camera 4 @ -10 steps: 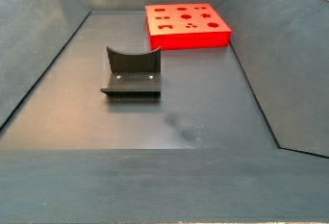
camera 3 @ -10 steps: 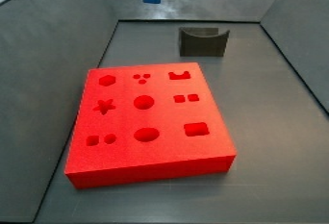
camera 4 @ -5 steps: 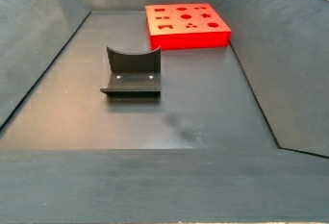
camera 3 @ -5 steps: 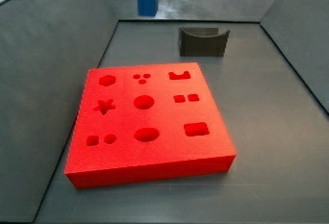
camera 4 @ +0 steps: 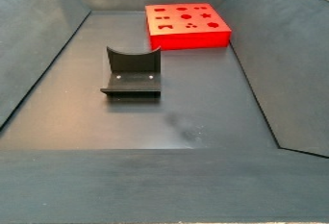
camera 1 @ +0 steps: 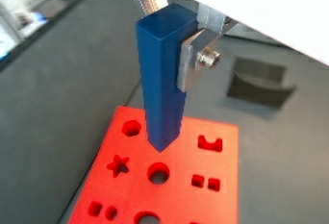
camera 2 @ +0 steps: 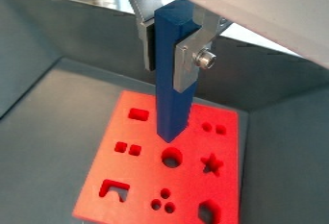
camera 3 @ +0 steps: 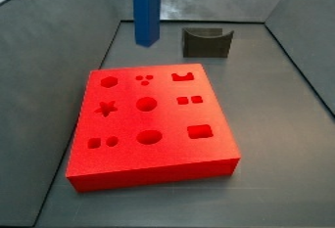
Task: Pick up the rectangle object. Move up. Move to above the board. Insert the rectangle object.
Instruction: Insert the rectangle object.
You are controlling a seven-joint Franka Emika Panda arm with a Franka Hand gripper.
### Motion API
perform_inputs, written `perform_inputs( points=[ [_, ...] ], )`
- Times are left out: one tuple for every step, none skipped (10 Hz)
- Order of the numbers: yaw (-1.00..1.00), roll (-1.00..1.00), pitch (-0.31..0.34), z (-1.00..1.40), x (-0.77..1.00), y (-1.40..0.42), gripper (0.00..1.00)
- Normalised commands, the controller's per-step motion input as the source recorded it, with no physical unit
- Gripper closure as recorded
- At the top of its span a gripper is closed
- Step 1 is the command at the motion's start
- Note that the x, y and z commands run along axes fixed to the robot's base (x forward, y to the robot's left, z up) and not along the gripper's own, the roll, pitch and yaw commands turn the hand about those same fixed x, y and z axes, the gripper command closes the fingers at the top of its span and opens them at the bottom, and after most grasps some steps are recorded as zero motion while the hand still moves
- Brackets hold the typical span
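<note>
Change: in a side view I see far more of the rectangle object point(camera 3: 145, 12) than half a second ago; the blue bar now hangs down from the top edge, just left of centre, where only a short stub showed before.
Meaning: I judge the pick-up and lift done and the carry toward the board point(camera 3: 151, 124) under way, with the bar coming lower.
Gripper: the gripper point(camera 1: 178, 37) is high over the bin, its silver fingers point(camera 1: 198, 57) clamped on the upper part of the bar in both wrist views; it is out of frame in both side views.
Bar: upright, lower end free in the air, clear of the board.
Board: flat on the floor, unmoved; a side view point(camera 4: 188, 26) shows it at the far end, no bar in frame there.
Alignment: in a wrist view the bar's tip point(camera 2: 172, 132) sits over the red face among the holes; which hole it is over I cannot tell.
Fixture: the fixture point(camera 4: 131, 73) stands well apart from the board.
Next: I expect fine lining-up over the rectangular cut-out before insertion.
</note>
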Motion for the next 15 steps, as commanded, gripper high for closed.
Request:
perform_inputs(
  points=[
    [-0.87, -0.08, -0.026, -0.27, 0.0, -0.2, 1.0],
    [-0.78, -0.09, -0.043, -0.24, 0.0, -0.29, 1.0],
    [-0.68, -0.11, -0.036, -0.19, 0.0, -0.38, 1.0],
    [-0.63, -0.12, -0.033, -0.17, 0.0, -0.41, 1.0],
    [-0.65, -0.11, -0.043, -0.2, 0.0, -0.41, 1.0],
    [-0.67, -0.1, -0.049, -0.23, 0.0, -0.4, 1.0],
    [-0.58, -0.16, -0.004, -0.07, 0.1, -0.36, 1.0],
    [0.03, 0.0, -0.061, 0.0, -0.08, 0.0, 1.0],
    [-0.18, 0.0, 0.0, -0.16, 0.0, -0.17, 1.0],
    [-0.84, 0.0, 0.0, -0.28, 0.15, -0.21, 1.0],
    [-0.72, 0.01, 0.0, -0.34, 0.29, -0.22, 1.0],
    [-0.3, 0.12, 0.0, -0.53, 0.75, -0.16, 1.0],
    [-0.07, 0.13, 0.024, -0.47, 0.99, -0.06, 1.0],
    [0.0, 0.13, 0.091, -0.31, 1.0, -0.04, 1.0],
    [0.0, 0.07, 0.123, 0.0, 1.0, -0.06, 1.0]
  ],
)
